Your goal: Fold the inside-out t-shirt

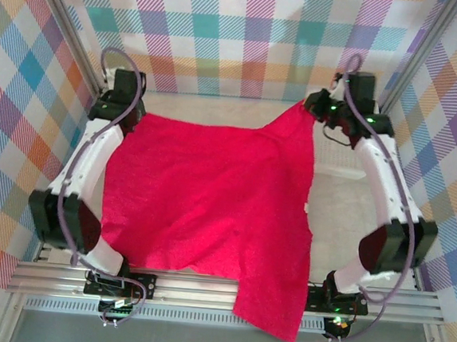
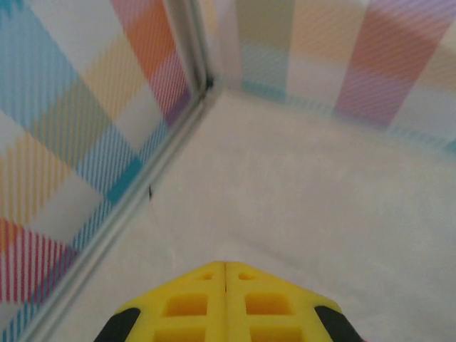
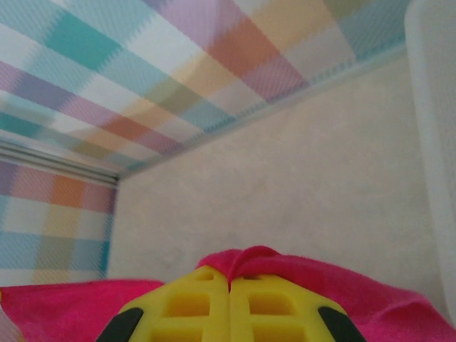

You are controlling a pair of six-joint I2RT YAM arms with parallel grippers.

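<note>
The crimson t-shirt [image 1: 210, 193] lies spread across the table between my two arms, and one part of it hangs over the near rail at the front right. Its far right corner is lifted up to my right gripper [image 1: 322, 107]. In the right wrist view the yellow jaws of the right gripper [image 3: 229, 274] are shut, with a fold of the t-shirt [image 3: 299, 269] pinched between them. My left gripper [image 1: 123, 90] is at the shirt's far left corner. In the left wrist view the left gripper [image 2: 225, 265] is shut and no fabric shows between its fingertips.
Plaid walls enclose the pale table [image 1: 218, 106] on the left, back and right. A metal post [image 2: 189, 43] stands in the far left corner. A white container wall [image 3: 431, 107] rises close on the right of the right gripper. The aluminium rail [image 1: 202, 285] runs along the near edge.
</note>
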